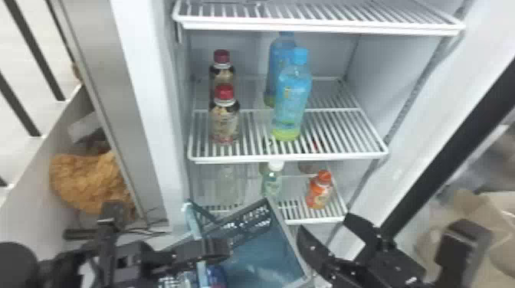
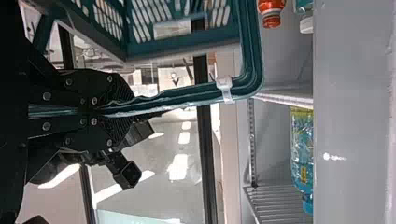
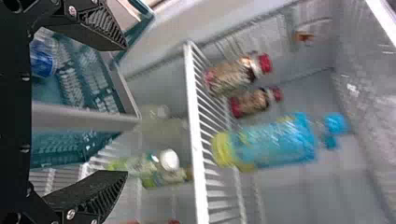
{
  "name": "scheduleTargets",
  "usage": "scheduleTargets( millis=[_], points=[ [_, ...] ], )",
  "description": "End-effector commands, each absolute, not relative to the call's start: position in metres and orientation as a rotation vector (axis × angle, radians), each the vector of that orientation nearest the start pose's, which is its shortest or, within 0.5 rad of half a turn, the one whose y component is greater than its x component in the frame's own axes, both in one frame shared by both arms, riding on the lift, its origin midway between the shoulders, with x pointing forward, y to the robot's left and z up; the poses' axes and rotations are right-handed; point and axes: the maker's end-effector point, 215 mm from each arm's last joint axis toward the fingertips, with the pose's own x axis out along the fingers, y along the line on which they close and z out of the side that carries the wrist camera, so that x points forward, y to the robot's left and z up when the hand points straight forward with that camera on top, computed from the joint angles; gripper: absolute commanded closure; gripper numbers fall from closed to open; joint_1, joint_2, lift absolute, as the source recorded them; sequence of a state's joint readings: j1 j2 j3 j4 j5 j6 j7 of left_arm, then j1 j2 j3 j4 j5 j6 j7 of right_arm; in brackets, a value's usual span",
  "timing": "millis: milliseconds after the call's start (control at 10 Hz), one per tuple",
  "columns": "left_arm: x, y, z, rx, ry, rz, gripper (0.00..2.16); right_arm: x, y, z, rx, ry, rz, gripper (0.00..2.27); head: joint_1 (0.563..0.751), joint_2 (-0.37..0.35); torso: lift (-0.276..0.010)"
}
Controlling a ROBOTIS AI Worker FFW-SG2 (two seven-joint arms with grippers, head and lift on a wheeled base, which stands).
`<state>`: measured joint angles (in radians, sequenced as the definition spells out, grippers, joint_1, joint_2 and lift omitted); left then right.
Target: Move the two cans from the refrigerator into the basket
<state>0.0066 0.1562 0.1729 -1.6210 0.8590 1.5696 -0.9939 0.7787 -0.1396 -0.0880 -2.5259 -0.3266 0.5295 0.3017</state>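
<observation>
Low in front of the refrigerator (image 1: 143, 95), the basket (image 1: 264, 258) is gripped at its rim by the closed jaws of the left gripper (image 1: 223, 249). Inside it, a blue-and-clear item (image 3: 43, 63) is seen; whether it is a can cannot be told. Beside the basket, on the right, the jaws of the right gripper (image 1: 325, 224) are spread open. On the bottom shelf (image 1: 314, 221), a white-capped bottle (image 1: 272, 184) and an orange bottle (image 1: 319, 191) are stood upright. Higher, on the middle shelf (image 1: 345, 156), two red-capped bottles (image 1: 225, 120) are lined up front to back, with two blue bottles (image 1: 292, 95) placed to their right.
</observation>
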Motion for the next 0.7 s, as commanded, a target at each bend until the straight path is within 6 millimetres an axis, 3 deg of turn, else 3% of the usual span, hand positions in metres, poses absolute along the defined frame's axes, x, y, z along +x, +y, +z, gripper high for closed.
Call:
scheduleTargets(
  millis=[0,200,600],
  points=[
    [0.338,0.065,-0.359,-1.307,0.968,-1.208,1.19,0.338,-0.193,-0.304,0.157,0.229,0.345,0.12,0.695,-0.147,-0.025],
    [0.337,0.067,-0.361,-1.311,0.967,-1.199,1.19,0.325,-0.22,-0.3,0.122,0.18,0.3,0.12,0.695,-0.223,-0.025],
    [0.337,0.069,-0.363,-1.315,0.965,-1.189,1.19,0.291,-0.241,-0.305,0.096,0.112,0.26,0.12,0.695,-0.29,-0.025]
  ],
)
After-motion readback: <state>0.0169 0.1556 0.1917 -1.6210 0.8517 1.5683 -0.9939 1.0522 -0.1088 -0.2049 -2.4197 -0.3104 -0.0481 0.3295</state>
